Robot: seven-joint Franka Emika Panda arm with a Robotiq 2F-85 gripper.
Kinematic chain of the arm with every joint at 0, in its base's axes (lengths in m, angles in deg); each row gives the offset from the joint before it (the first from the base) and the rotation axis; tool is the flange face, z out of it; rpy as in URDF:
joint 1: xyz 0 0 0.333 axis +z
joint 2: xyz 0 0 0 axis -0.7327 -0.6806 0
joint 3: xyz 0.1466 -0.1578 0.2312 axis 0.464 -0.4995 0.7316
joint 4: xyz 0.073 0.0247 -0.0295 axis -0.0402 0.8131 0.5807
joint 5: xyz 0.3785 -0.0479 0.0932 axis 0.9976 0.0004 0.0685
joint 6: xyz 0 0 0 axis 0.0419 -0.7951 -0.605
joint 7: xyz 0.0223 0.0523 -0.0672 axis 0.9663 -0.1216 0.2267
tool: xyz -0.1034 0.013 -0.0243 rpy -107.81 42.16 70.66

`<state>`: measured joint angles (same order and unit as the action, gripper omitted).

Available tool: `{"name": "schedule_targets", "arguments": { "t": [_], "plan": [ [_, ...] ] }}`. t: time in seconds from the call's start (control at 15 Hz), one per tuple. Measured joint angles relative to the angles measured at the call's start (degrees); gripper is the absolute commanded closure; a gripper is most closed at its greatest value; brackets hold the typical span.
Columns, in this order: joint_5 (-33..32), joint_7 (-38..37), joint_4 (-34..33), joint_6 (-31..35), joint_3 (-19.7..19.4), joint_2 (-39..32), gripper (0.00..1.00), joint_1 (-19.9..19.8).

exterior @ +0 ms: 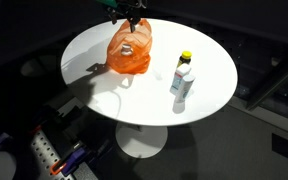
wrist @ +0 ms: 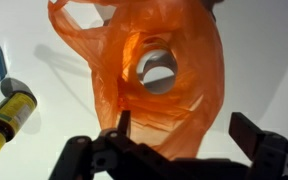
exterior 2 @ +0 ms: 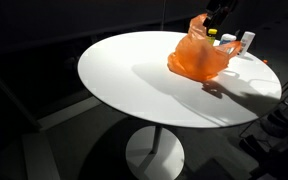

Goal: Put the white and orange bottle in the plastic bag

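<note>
Hovering just above the plastic bag (exterior: 130,55), with fingers (exterior: 127,18) released and spread wide, grasping nothing. Reaching in from the bottom of the wrist view, set to either side of the bag's width, clear of its film as far as can be seen.

Slumped on the white bench (exterior: 94,60), toward the edge nearest the arm, with the orange film crumpled and the mouth gaping upward.

Lying inside, seen through that mouth in the wrist view as a white ring end-on: seemingly the white and orange bottle (wrist: 159,70). Cannot tell its orange part from the bag around it.

Standing apart from the bag, closer to another stretch of the bench edge: a white bottle (exterior: 181,88) with a bluish label and, just beside it, a yellow-capped bottle (exterior: 185,58). Visible in both exterior views, beyond the bag in one of them.
</note>
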<state>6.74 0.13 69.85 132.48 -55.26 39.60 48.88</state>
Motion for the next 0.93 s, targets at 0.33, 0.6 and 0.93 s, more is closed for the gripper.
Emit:
{"name": "schedule_targets", "arguments": {
  "t": [0.33,0.6,0.93],
  "plan": [
    [4.4,0.0,1.1,-8.3,0.1,6.0,0.00,0.3],
    [5.7,-0.1,2.6,-12.1,0.0,10.5,0.00,0.3],
    [5.7,-0.2,3.6,-14.3,-0.6,13.1,0.00,0.3]
  ]
}}
